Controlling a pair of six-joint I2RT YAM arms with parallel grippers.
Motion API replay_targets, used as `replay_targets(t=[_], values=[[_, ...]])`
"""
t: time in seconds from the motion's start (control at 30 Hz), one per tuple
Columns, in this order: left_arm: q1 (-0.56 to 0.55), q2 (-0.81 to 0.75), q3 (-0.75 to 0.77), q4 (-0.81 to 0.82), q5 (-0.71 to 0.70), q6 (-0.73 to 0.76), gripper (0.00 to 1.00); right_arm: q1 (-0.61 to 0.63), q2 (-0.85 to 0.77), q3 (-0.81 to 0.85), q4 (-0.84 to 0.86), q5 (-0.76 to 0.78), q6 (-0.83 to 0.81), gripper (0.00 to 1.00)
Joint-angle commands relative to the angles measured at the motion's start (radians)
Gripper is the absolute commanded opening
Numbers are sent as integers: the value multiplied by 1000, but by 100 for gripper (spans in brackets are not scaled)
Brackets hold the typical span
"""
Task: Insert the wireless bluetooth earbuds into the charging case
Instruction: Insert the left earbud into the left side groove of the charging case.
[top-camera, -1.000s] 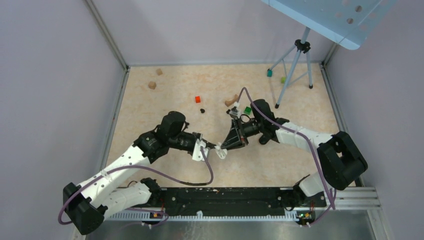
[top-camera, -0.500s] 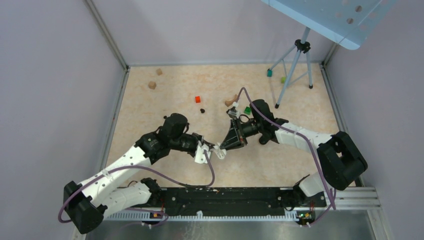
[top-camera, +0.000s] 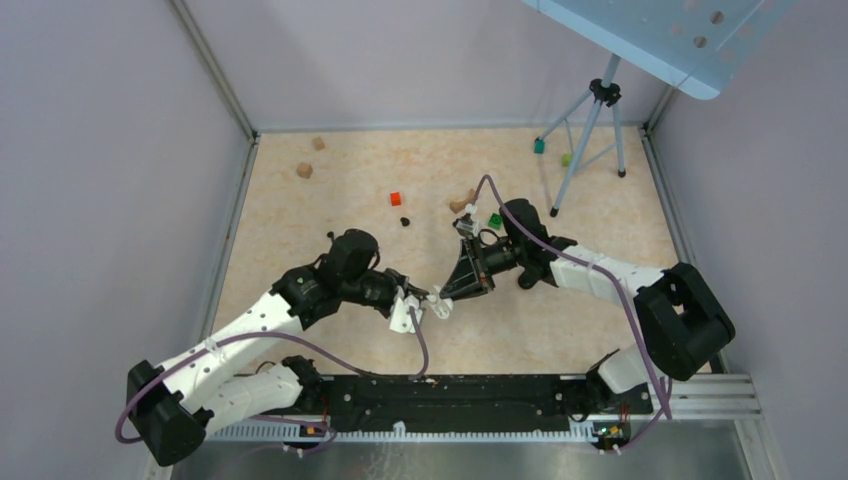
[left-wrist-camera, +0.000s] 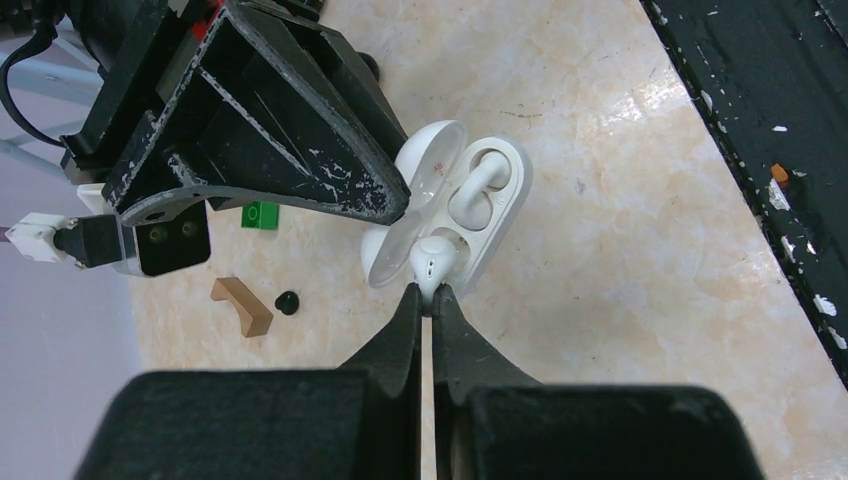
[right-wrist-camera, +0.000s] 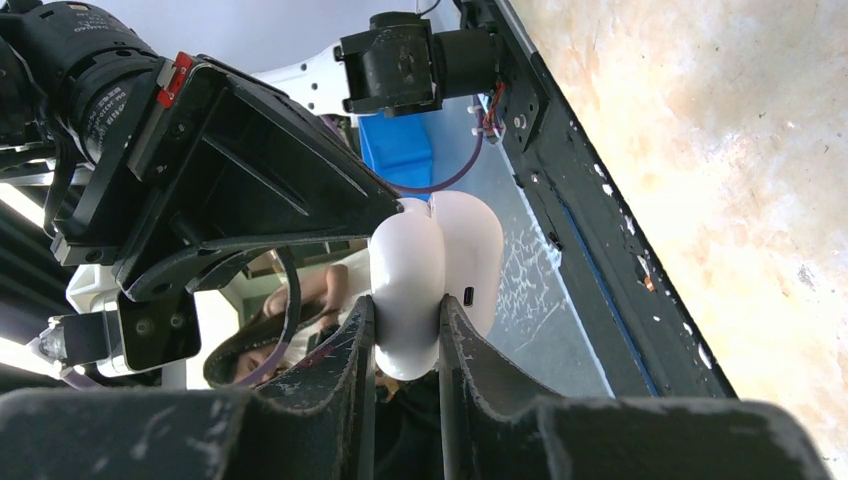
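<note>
Left gripper (left-wrist-camera: 430, 300) is pinching the second earbud (left-wrist-camera: 433, 262) by its stem, tips fully closed, and nosing it into the near slot of the charging case (left-wrist-camera: 505, 195). The first earbud (left-wrist-camera: 478, 180) is sitting in the far slot. Right gripper (right-wrist-camera: 405, 335) is clamping the open case between the arms. Next move is looking like a straight push to seat it, then release.

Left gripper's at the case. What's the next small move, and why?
Probably nudge the left gripper forward to seat its earbud: it sits at the open case, not yet in, and the right gripper holds the case.
</note>
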Motion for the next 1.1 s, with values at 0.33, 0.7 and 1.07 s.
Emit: replay_targets(t=[0.33, 0.7, 1.07], values=[[-74, 42, 27, -55, -57, 47, 0, 12, -20, -8, 67, -12, 15, 0], [-87, 17, 18, -19, -110, 24, 24, 14, -19, -27, 90, -8, 23, 0], [-88, -20, -11, 88, -148, -21, 31, 27, -14, -32, 95, 1, 24, 0]])
